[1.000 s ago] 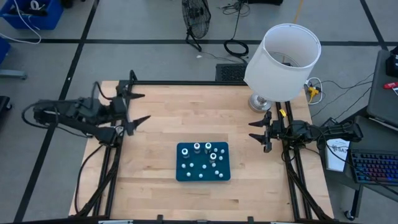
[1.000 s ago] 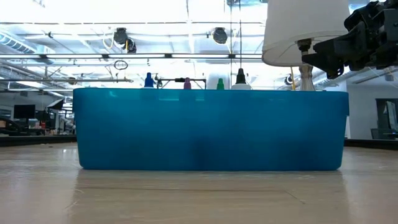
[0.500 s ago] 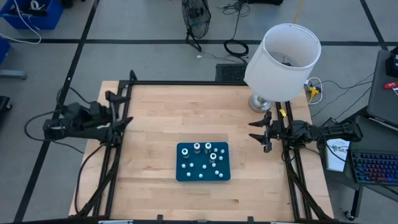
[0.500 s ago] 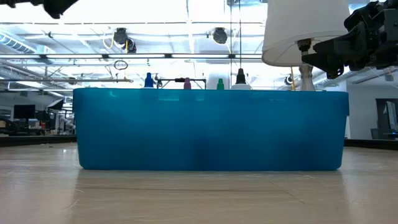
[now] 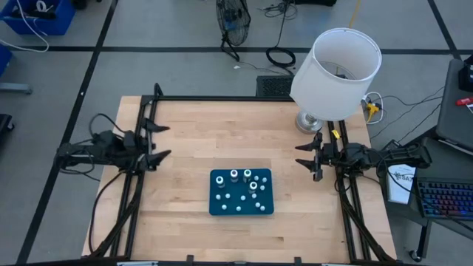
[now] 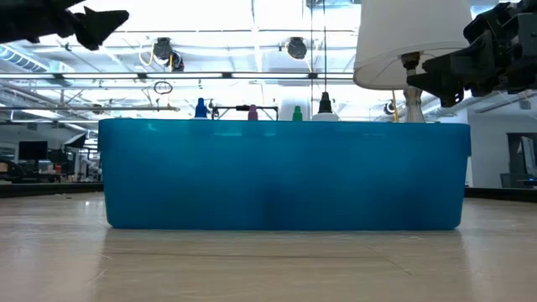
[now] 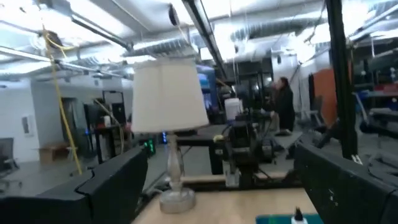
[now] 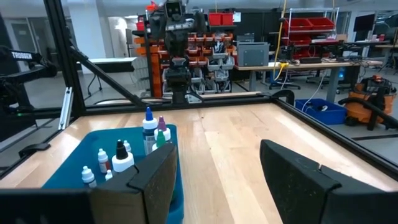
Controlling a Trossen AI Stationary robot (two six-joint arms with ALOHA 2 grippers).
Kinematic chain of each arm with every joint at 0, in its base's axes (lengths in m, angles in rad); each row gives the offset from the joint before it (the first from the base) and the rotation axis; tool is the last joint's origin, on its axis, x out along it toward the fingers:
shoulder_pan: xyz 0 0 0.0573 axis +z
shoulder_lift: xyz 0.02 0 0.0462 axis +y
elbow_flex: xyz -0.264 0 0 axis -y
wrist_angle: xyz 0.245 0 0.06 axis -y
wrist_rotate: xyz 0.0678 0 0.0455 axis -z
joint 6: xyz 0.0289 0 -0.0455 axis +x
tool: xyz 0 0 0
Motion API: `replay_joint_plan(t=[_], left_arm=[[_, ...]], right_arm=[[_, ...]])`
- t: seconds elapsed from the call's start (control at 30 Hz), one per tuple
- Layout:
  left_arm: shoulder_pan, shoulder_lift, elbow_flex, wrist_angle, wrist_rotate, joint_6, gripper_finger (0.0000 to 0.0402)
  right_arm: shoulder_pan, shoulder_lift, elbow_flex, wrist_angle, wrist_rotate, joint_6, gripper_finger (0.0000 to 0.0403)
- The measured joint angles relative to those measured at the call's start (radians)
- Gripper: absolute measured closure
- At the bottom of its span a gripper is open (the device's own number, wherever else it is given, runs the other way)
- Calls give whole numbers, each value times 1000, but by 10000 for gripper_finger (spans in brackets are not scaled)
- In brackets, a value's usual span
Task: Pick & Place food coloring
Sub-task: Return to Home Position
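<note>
**Watching the bottles crowd the blue bin**

We see the food coloring bottles upright inside the blue bin at the middle of the table. Their coloured tips poke over its wall in the low view.

The left gripper hangs at the table's left edge, fingers spread wide with nothing between them. The right gripper waits at the right edge near the lamp, likewise spread and empty.

We judge these bottles light, stiff and smooth, and likely to tip at a nudge. To lift one, we'd come straight down and pinch the body below the cap. We'd choose an outer bottle, since the neighbours stand close.
</note>
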Motion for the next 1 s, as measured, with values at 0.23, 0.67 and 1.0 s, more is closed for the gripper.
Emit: replay_joint_plan(t=[0.23,0.67,1.0], left_arm=[[13,-3,-73,31,53,-25,2],[126,-2,-183,2,154,-118,2],[191,-2,-183,-98,202,-147,2]], right_arm=[[0,0,0,0,0,0,184],[0,0,0,0,0,0,183],[0,0,0,0,0,0,182]])
